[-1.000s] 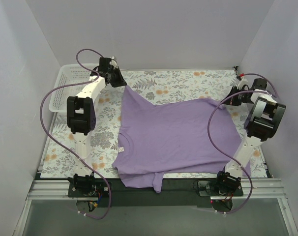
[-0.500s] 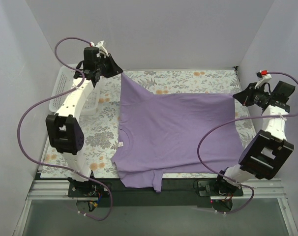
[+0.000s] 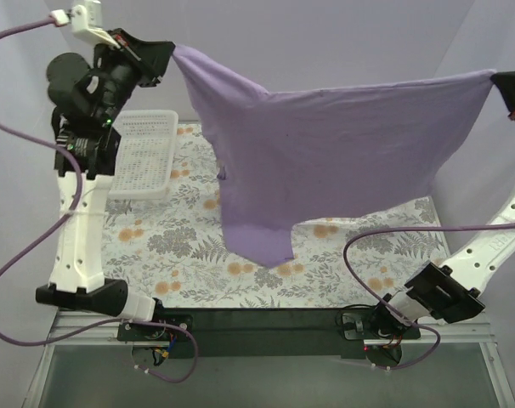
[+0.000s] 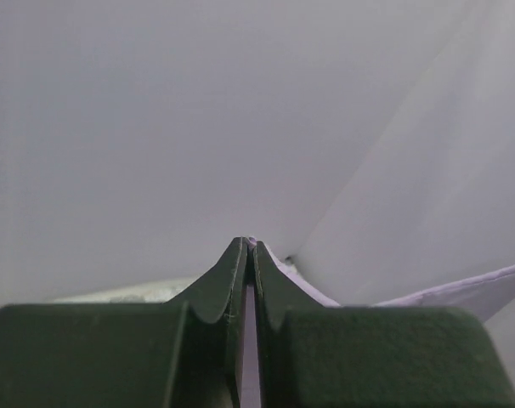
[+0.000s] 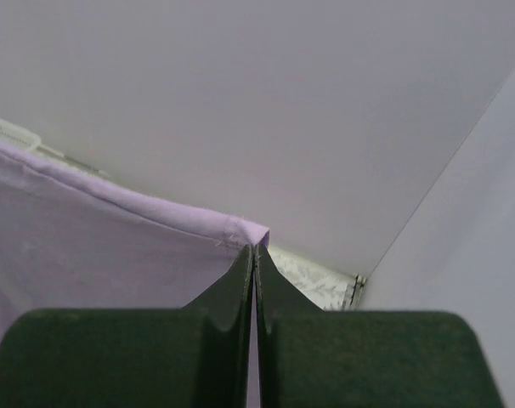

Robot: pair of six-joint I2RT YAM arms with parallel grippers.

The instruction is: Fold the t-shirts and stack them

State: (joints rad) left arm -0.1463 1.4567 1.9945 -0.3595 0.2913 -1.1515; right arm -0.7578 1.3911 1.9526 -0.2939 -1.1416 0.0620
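While the shirt (image 3: 325, 144) hangs in the air between both arms, stretched like a sheet over the cover (image 3: 181, 246), watch the pinches first. Left gripper (image 3: 166, 51) is clamped on one top corner, right gripper (image 3: 500, 82) on the other. In the wrist views both pairs of fingers are pressed together with only a sliver of purple at the tips. That is a thin bite, so slip looks like the main risk: if you spread the arms wider or jerk on the way down, a corner can pull out and the shirt drops in a heap. Second risk: the hang is uneven. Cloth bunches toward the left and a long tail dangles near the middle of the cover; can't tell if it touches. Lower it as is and that tail likely lands first and folds under, so you get a creased lay. Third: basket (image 3: 143, 157) sits just below the left arm at the cover's left side, and a swing that way could drag fabric or the arm onto its rim. Right gripper is partly cut off at the edge of the top view, so you can't check it well there.
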